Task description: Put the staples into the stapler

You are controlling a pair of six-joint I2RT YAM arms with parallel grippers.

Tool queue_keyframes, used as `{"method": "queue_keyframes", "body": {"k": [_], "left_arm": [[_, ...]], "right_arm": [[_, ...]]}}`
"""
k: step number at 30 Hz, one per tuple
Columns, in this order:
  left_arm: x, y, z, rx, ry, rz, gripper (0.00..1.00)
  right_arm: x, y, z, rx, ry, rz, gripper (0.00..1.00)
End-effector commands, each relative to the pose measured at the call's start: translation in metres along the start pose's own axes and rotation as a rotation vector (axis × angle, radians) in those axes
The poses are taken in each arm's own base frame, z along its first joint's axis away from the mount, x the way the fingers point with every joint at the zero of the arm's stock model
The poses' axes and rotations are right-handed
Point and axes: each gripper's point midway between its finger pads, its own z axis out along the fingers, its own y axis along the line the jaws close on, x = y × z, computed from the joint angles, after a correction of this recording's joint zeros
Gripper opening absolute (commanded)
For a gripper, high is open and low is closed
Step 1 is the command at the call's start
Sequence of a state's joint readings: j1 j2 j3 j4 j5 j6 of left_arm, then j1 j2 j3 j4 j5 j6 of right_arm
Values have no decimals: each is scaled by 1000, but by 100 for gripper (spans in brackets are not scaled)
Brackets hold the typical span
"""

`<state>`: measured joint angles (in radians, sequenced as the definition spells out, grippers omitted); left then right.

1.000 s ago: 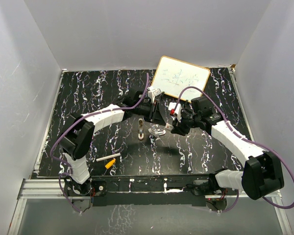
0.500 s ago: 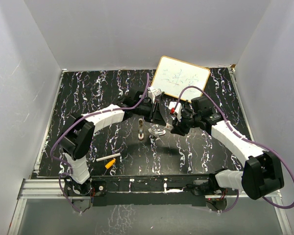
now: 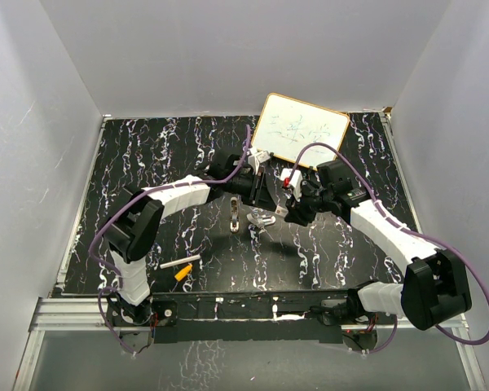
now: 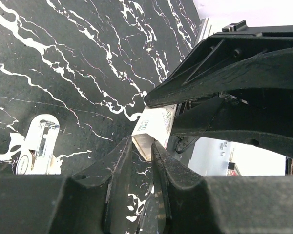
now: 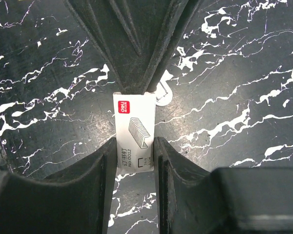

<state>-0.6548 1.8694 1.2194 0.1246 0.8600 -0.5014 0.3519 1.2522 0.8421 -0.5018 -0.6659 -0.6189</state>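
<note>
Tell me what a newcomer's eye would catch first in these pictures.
The right gripper pinches one small white cardboard staple box, with the left gripper at its open end, over the middle of the black marbled table. The tiny white-and-grey stapler lies close by; a white writing board sits at the far edge.

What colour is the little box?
The box is white with a red badge; right wrist view shows best.
</note>
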Motion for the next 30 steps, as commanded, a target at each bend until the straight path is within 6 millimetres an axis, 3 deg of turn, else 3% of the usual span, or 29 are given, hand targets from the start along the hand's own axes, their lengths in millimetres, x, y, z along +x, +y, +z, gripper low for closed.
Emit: {"method": "queue_keyframes", "body": {"k": [1, 13, 21, 30], "left_arm": [[16, -16, 6, 71, 50, -24, 24], [16, -20, 9, 113, 62, -46, 29], [10, -6, 0, 36, 33, 5, 42], [-6, -4, -13, 7, -5, 57, 58]], "right_arm": [[-58, -30, -7, 98, -144, -117, 36], [-44, -33, 4, 102, -103, -129, 37], [-7, -39, -7, 187, 37, -169, 34], [36, -17, -17, 134, 165, -188, 34]]}}
